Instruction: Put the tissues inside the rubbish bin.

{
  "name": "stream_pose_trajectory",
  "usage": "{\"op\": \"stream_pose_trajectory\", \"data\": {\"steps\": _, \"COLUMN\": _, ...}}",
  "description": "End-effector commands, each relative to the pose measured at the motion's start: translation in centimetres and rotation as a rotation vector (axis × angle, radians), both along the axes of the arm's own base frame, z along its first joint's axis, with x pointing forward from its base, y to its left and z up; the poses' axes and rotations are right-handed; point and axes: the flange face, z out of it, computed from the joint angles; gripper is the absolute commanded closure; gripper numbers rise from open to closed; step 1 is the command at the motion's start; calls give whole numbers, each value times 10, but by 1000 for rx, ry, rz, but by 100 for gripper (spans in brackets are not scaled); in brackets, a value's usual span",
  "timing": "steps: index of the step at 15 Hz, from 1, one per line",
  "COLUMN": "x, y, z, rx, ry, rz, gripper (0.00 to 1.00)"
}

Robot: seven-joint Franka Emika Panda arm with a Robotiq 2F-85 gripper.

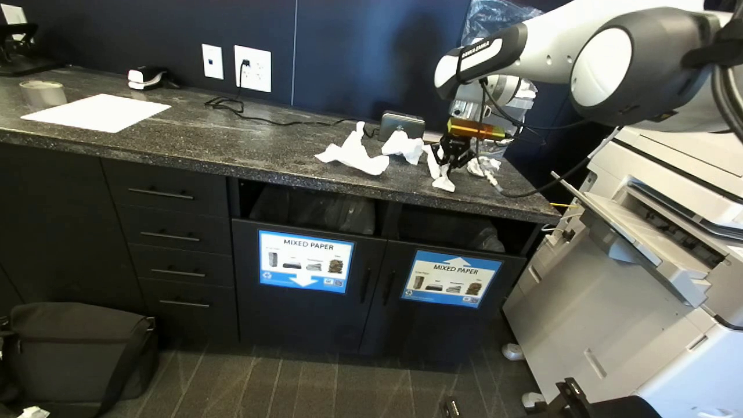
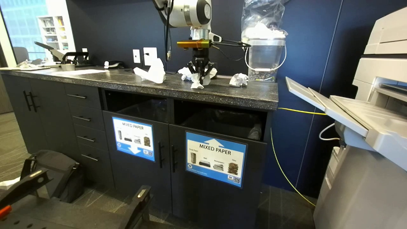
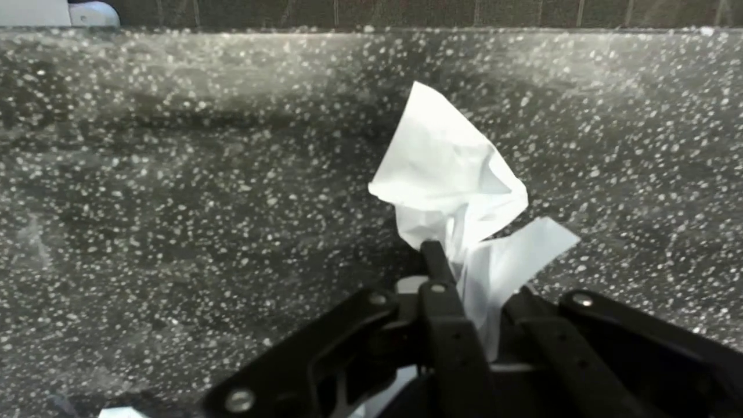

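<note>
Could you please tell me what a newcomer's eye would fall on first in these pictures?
Probably the white-and-grey jointed robot arm over the speckled dark countertop, its black fingers closed on a crumpled white paper tissue. Next, perhaps, two blue-and-white rectangular "MIXED PAPER" labels on the black rubbish bin fronts below.

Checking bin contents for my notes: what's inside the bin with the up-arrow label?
The bin shows what looks like a dark liner, with a paler crinkled patch at one end. Its front and the shadow hide anything lower.
</note>
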Motion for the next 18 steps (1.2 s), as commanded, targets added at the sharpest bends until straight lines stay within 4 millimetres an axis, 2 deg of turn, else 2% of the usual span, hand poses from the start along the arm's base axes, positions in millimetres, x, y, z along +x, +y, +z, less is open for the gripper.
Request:
{"op": "stream_pose_trajectory", "data": {"steps": 1, "x": -27, "y": 27, "z": 2, "rx": 30, "ry": -10, "rz": 37, "gripper": 89}}
{"op": "stream_pose_trajectory", "data": {"steps": 5, "x": -53, "y": 40, "z": 1, "rx": 40, "ry": -23, "rz": 34, "gripper": 88}}
{"op": "stream_pose_trajectory", "data": {"steps": 9, "x": -88, "y": 44, "z": 2, "rx": 25, "ry": -12, "rz": 18, "gripper": 86}}
{"op": "stream_pose_trajectory", "data": {"steps": 13, "x": -129, "y": 52, "z": 1, "rx": 10, "ry": -5, "rz": 33, "gripper": 87}}
{"op": "stream_pose_trajectory", "data": {"steps": 18, "x": -195, "y": 79, "z": -12, "rx": -9, "ry": 4, "rz": 53, "gripper": 87}}
